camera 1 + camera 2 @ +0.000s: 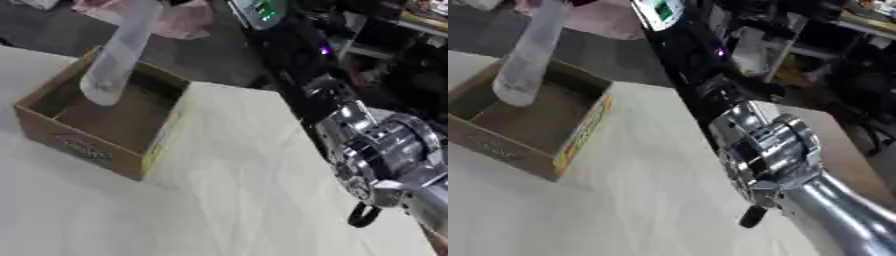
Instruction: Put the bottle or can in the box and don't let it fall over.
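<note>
One open-topped cardboard box (96,131), brown and matte, sits on the pale table (245,200). One translucent, cylindrical bottle (118,55) hangs tilted over it, base just inside. One silver-jointed black right arm (772,150) reaches up toward the bottle's top; its hand lies beyond the frame, holding the bottle.
</note>
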### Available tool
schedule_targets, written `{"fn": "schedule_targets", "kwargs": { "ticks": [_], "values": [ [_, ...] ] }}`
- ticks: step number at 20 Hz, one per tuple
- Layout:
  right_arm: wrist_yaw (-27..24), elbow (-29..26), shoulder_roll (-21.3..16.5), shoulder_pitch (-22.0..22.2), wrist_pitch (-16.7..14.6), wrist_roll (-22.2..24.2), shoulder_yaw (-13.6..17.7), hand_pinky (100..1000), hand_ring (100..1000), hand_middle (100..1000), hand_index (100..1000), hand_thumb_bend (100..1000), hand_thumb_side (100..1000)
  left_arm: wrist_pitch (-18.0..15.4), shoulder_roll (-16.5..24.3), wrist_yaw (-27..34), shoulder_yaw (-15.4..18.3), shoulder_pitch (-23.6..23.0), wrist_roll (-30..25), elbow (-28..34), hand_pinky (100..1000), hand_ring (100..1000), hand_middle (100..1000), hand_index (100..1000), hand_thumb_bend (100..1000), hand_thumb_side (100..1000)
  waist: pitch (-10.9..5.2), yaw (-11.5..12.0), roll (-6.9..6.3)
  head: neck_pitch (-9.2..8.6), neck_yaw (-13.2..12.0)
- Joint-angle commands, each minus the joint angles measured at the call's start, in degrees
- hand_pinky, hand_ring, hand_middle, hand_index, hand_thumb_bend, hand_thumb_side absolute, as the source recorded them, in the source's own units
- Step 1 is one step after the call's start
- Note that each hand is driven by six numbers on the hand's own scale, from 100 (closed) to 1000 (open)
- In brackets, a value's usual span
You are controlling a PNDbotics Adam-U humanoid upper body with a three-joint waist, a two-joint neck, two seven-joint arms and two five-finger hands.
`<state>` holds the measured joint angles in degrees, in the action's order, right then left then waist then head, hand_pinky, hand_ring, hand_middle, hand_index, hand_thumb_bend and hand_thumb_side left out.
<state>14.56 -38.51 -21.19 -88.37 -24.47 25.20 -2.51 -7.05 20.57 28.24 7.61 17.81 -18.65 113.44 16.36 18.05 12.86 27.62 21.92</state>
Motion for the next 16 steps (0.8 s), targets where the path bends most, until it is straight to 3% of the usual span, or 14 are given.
{"fn": "schedule_targets", "kwargs": {
  "ticks": [1,3,4,6,7,9,11,12,14,16],
  "values": [
    [1.78,0.1,-0.45,-0.71,-0.88,-0.55,0.1,100,652,265,456,104,100,-0.09,0.42,0.01,0.05,0.83,-0.22,1.15,601,655,624,881,151,782,-0.74,0.05,-0.59,-0.08,0.43],
    [3.32,0.73,-0.18,-0.24,-1.4,-0.61,-0.08,100,710,312,499,100,100,-0.03,0.35,-0.03,0.06,0.95,-0.25,1.15,601,655,624,881,151,782,-0.57,0.13,-0.48,0.23,0.42],
    [4.27,0.98,-0.12,0.01,-1.78,-0.42,-0.26,100,790,389,565,100,100,-0.01,0.33,-0.07,0.08,1.0,-0.26,1.15,601,655,624,881,152,783,-0.49,0.18,-0.41,0.37,0.4],
    [6.23,1.48,-0.1,0.43,-2.65,0.61,-0.44,131,817,414,600,164,100,0.05,0.27,-0.21,0.16,1.02,-0.23,1.15,600,654,623,881,152,784,-0.3,0.21,-0.3,0.66,0.31],
    [7.24,1.63,-0.12,0.6,-3.19,1.12,-0.49,195,849,444,625,211,100,0.07,0.25,-0.31,0.19,1.01,-0.22,1.15,600,654,623,881,152,785,-0.2,0.19,-0.24,0.82,0.25],
    [8.82,1.86,-0.05,0.85,-4.45,2.34,-0.52,419,980,552,696,329,100,0.1,0.23,-0.47,0.22,1.04,-0.23,1.15,600,654,623,881,152,785,-0.03,0.08,-0.18,1.12,-0.02],
    [9.71,1.95,0.01,0.95,-6.23,4.45,-0.57,640,1000,744,803,450,103,0.13,0.22,-0.58,0.19,1.07,-0.28,1.15,600,653,622,882,152,785,0.09,-0.06,-0.14,1.41,-0.39],
    [10.05,1.92,-0.02,1.0,-7.25,5.5,-0.55,731,1000,821,855,469,178,0.14,0.22,-0.63,0.18,1.09,-0.31,1.15,600,653,622,882,152,786,0.14,-0.13,-0.13,1.58,-0.45],
    [10.75,1.94,-0.15,1.13,-8.9,7.1,-0.49,811,1000,913,912,423,259,0.16,0.19,-0.72,0.18,1.11,-0.34,1.15,600,653,622,882,151,786,0.22,-0.23,-0.12,1.89,-0.55],
    [11.63,2.07,-0.3,1.32,-10.08,8.16,-0.5,837,1000,950,938,385,298,0.1,0.16,-0.82,0.22,1.12,-0.36,1.15,600,653,622,882,151,786,0.31,-0.29,-0.12,2.16,-0.64]
  ]
}}
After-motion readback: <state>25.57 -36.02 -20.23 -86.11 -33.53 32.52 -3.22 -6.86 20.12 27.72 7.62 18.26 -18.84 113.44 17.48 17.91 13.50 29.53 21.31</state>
